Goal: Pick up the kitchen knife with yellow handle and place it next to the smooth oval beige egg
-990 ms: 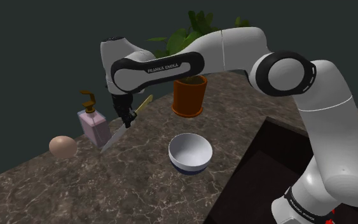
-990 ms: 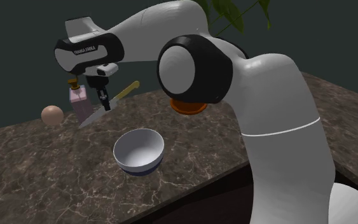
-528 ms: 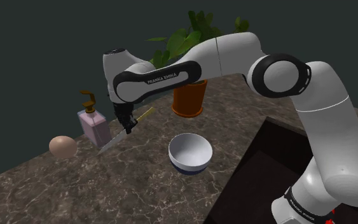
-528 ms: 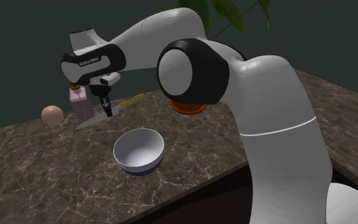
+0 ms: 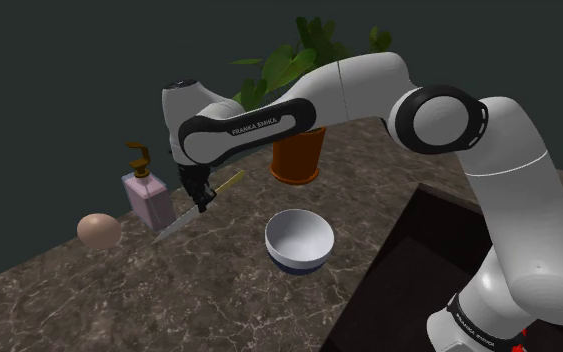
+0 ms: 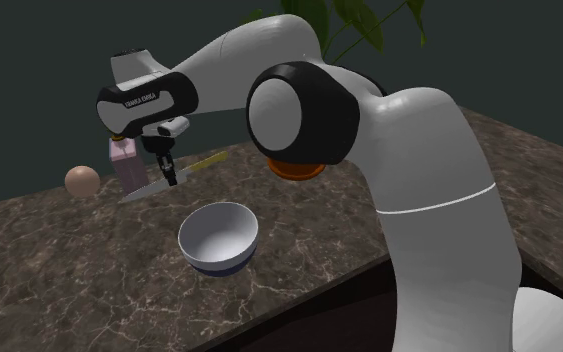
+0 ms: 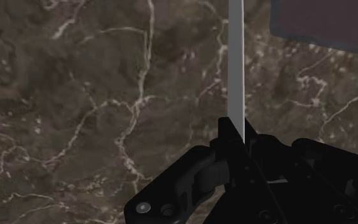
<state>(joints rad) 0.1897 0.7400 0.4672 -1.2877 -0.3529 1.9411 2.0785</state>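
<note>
Where the jaws clamp it near its yellow handle (image 5: 229, 182), the knife (image 7: 235, 63) slants tip-down above the dark marble tabletop (image 5: 219, 290), handle end raised, its blade tip just beside the pink soap bottle (image 5: 147, 197); the beige egg (image 5: 99, 231) lies near, beyond the bottle.

Dim, even light in here, coming mostly from above. The white arm (image 5: 509, 150) takes a soft sheen along its upper curves and goes grey underneath. The dark marble counter (image 5: 169, 290) looks murky, with faint shadows. Edges are crisp, no blur.
</note>
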